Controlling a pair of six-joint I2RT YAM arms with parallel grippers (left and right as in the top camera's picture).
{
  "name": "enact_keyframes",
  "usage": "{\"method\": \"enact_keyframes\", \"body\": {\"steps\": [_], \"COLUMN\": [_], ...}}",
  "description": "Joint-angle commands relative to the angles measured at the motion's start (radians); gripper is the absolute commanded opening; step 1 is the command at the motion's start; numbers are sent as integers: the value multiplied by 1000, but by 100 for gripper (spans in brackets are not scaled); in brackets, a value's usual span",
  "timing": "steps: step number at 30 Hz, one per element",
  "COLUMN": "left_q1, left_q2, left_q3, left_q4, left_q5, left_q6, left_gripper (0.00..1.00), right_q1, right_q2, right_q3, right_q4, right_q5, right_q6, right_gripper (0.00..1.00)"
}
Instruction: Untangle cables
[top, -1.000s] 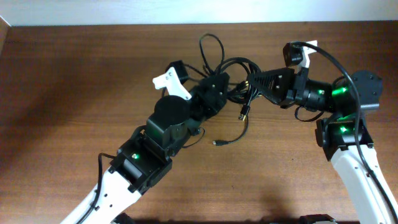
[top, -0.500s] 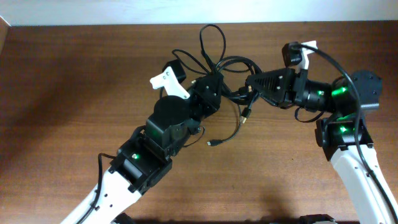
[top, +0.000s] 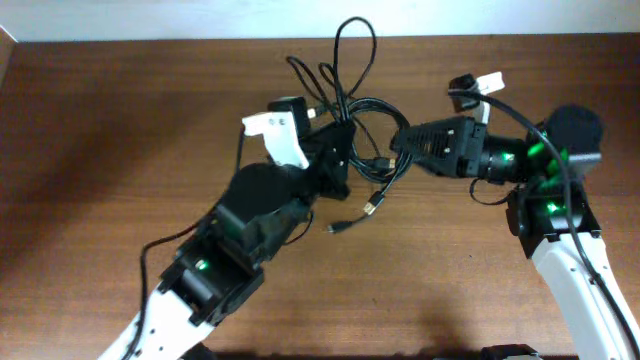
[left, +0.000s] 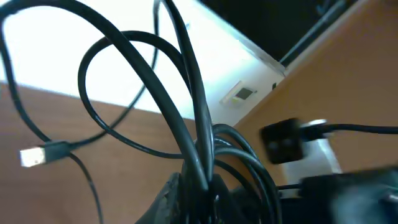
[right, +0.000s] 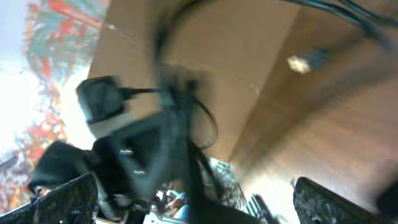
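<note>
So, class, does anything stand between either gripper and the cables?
Nothing visible does. The cables run straight into the jaws of the left gripper, and the right gripper meets the same bundle from the other side.

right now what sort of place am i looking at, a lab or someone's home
Likely a robotics lab bench: a left arm and right arm at a wooden table, tangled black cables between them, plain white wall behind.

Right wrist view blurred; cables (right: 186, 174) smeared. Left claw (top: 340, 160) tips hidden among cables overhead.
</note>
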Motion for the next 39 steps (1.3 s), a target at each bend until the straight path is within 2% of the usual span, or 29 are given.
{"method": "enact_keyframes", "body": {"steps": [1, 2, 6, 10, 16, 22, 25, 28, 31, 36, 39], "left_q1": [-3, -3, -3, -3, 26, 30, 30, 30, 30, 30, 30], "left_q2": [-72, -83, -89, -89, -89, -89, -89, -80, -66, -24, -12], "left_q3": [11, 11, 11, 11, 11, 11, 11, 11, 11, 11, 11], "left_q4": [-6, -26, -69, -141, -189, -247, -246, -243, -219, -94, -79], "left_q5": [6, 6, -11, -100, -90, -78, -4, 106, 215, 463, 531], "left_q6": [140, 140, 141, 147, 215, 283, 291, 379, 418, 504, 542], "left_gripper": [0, 0, 0, 0, 0, 0, 0, 0, 0, 0, 0], "right_q1": [5, 5, 5, 5, 5, 5, 5, 5, 5, 5, 5], "right_q2": [2, 2, 2, 0, -35, -160, -232, -304, -365, -497, -532], "right_q3": [8, 8, 8, 8, 8, 9, 9, 9, 9, 9, 9], "right_q4": [-208, -328, -510, -552, -700, -869, -938, -1004, -1040, -1072, -1088], "right_q5": [109, 185, 309, 336, 449, 628, 678, 690, 689, 690, 691], "right_q6": [-229, -299, -428, -466, -568, -644, -676, -752, -794, -801, -797], "right_gripper": [99, 99, 99, 99, 99, 99, 99, 99, 99, 100, 98]}}
